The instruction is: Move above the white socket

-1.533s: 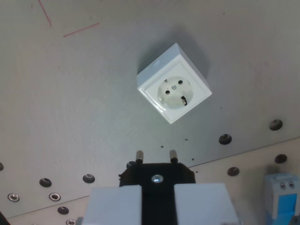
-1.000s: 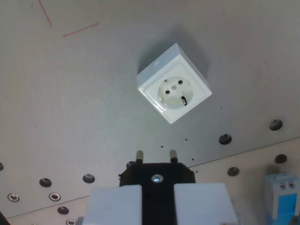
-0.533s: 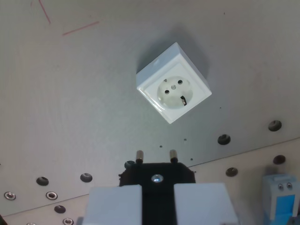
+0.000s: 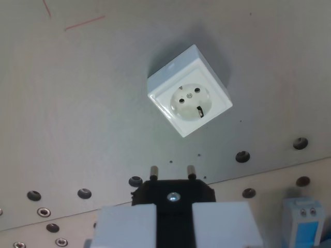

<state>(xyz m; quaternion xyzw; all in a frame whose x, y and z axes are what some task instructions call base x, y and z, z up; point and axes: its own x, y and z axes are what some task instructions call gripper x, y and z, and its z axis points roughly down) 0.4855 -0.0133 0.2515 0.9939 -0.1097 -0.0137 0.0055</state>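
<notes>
Item: thin red pen lines on the flat grey work plate, at the upper part of the wrist view's left; one short stroke at the top edge, one longer slanted stroke beside it.

Item: row of round dark holes and metal screw heads along the plate's lower edge, running from the wrist view's left across to the right, rising toward the right.

Item: two-fingered gripper with pale grey block pads, bottom centre. The pads are pressed against a black moulded plug body with a silver screw in its face, one pad on each side. Two metal prongs stand out of the plug, pointing toward the plate, well apart from any socket opening.

Item: white square plastic socket, raised box form, turned corner-on like a diamond, mounted on the plate above centre and slightly to the wrist view's right. Round recessed face with two dark pin holes, a centre screw and a dark earth clip. It lies further up the picture than the prongs, not touching them.

Item: blue and pale grey block part, bottom corner at the wrist view's right, partly cut off by the edge.
</notes>
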